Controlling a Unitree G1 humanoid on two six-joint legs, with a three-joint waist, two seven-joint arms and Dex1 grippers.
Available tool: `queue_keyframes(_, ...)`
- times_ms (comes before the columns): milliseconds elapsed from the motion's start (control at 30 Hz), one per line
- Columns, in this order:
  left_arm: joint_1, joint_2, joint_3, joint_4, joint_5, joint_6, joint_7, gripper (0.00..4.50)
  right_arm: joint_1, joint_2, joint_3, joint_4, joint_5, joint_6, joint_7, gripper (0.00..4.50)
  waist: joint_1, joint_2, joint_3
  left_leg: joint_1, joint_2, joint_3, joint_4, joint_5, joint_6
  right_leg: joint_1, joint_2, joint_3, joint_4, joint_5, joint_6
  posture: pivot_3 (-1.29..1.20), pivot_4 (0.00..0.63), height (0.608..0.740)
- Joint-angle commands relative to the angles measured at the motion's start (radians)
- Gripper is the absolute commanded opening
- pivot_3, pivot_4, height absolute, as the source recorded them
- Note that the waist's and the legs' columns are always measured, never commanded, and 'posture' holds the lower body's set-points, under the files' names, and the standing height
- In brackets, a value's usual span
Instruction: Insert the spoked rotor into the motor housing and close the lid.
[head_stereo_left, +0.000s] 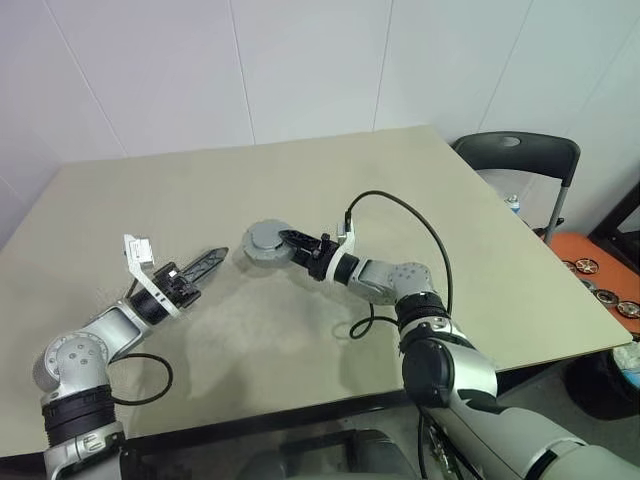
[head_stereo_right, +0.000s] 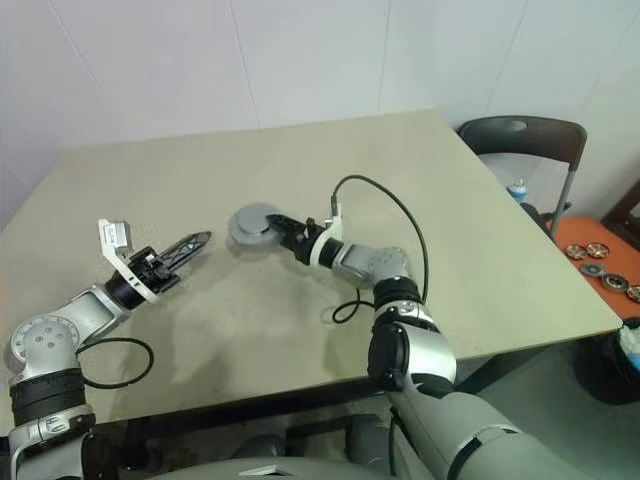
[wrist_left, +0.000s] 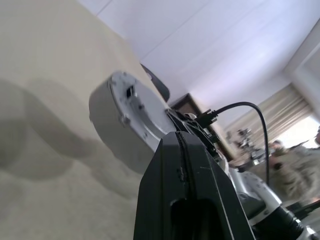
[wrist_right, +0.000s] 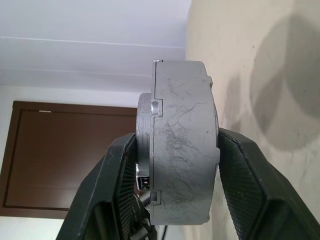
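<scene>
Your right claw (head_stereo_left: 290, 240) is clamped on the motor housing (head_stereo_left: 266, 243), a round grey metal puck with its lid on. In the right wrist view the two black fingers (wrist_right: 247, 185) press against its flat faces, one on each side, and the scratched curved rim (wrist_right: 182, 150) faces the camera. The housing is held above the beige surface (head_stereo_left: 300, 180), near its middle, and its shadow falls on the top just beside it.

Your left claw (head_stereo_left: 205, 265) is clenched with nothing between its fingers; they lie together in a single dark wedge in the left wrist view (wrist_left: 185, 200). It hangs above the surface to the left of the housing, pointing toward it, near but not touching.

You won't find any brand, label or readable writing on the housing: its faces show only scuffs, small notches in the edge and a little dark socket (wrist_right: 144, 183) near the rim. A black cable (head_stereo_left: 400, 215) arcs from the right wrist and loops down onto the surface.

Off the far right corner of the surface stands a dark chair (head_stereo_left: 520, 155), and several small round parts (head_stereo_left: 600, 290) lie on an orange mat on the floor.
</scene>
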Motion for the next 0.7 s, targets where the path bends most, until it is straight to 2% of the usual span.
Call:
queue_keyframes(33,-0.017,-0.006,-0.011,-0.013,0.015,-0.037,0.058,0.0,-0.055,-0.003,-0.005,-0.017,0.03,-0.009,0.023,2.13,0.0,0.0,0.0,0.0,0.0,0.0,0.0,0.0,0.0,0.0,0.0,0.0,0.0,0.0,0.0,0.0,0.0,0.74)
queue_keyframes(133,-0.022,-0.015,-0.047,-0.038,0.085,-0.135,0.073,0.0,-0.053,-0.008,-0.001,-0.015,0.026,-0.012,0.019,2.13,0.0,0.0,0.0,0.0,0.0,0.0,0.0,0.002,-0.003,0.0,0.0,0.0,0.0,0.001,-0.001,0.0,0.0,0.74)
queue_keyframes(200,-0.015,-0.015,-0.057,-0.043,0.086,-0.158,0.054,0.39,-0.052,-0.01,-0.001,-0.008,0.023,-0.021,0.014,2.13,0.0,0.0,0.0,0.0,0.0,0.0,0.0,0.003,-0.005,0.0,0.0,0.0,0.0,0.001,-0.002,0.0,0.0,0.74)
queue_keyframes(300,-0.011,-0.016,-0.052,-0.031,0.06,-0.158,0.052,1.2,-0.056,-0.01,0.001,0.0,0.021,-0.028,0.014,2.13,-0.001,0.0,0.0,0.0,0.001,0.001,0.0,0.003,-0.005,0.0,0.001,0.0,0.0,0.001,-0.002,0.0,0.0,0.74)
queue_keyframes(433,0.005,-0.022,-0.053,-0.041,-0.002,-0.11,0.034,2.58,-0.06,-0.011,0.008,0.002,0.02,-0.028,0.02,2.13,-0.001,0.0,0.0,0.0,0.001,0.001,0.001,0.003,-0.004,0.0,0.001,0.001,0.0,0.001,-0.002,0.0,0.0,0.74)
queue_keyframes(600,0.021,-0.039,-0.065,0.025,0.0,-0.101,0.031,4.22,-0.065,-0.017,0.012,0.011,0.018,-0.033,0.021,2.13,0.0,0.0,0.0,0.0,0.0,0.001,0.003,0.002,-0.004,0.0,0.001,0.001,0.002,0.002,-0.003,0.0,0.0,0.74)
queue_keyframes(633,0.026,-0.043,-0.075,0.038,0.008,-0.098,0.031,4.48,-0.065,-0.018,0.014,0.009,0.018,-0.032,0.023,2.13,-0.001,0.0,0.0,0.0,0.0,0.001,0.004,0.002,-0.004,0.0,0.001,0.001,0.002,0.002,-0.003,0.0,0.0,0.74)
queue_keyframes(700,0.028,-0.053,-0.082,0.069,0.012,-0.097,0.031,4.48,-0.065,-0.021,0.016,0.006,0.018,-0.029,0.023,2.13,0.0,0.0,0.0,0.0,0.0,0.001,0.005,0.001,-0.002,0.001,0.001,0.001,0.003,0.002,-0.003,0.0,0.0,0.74)
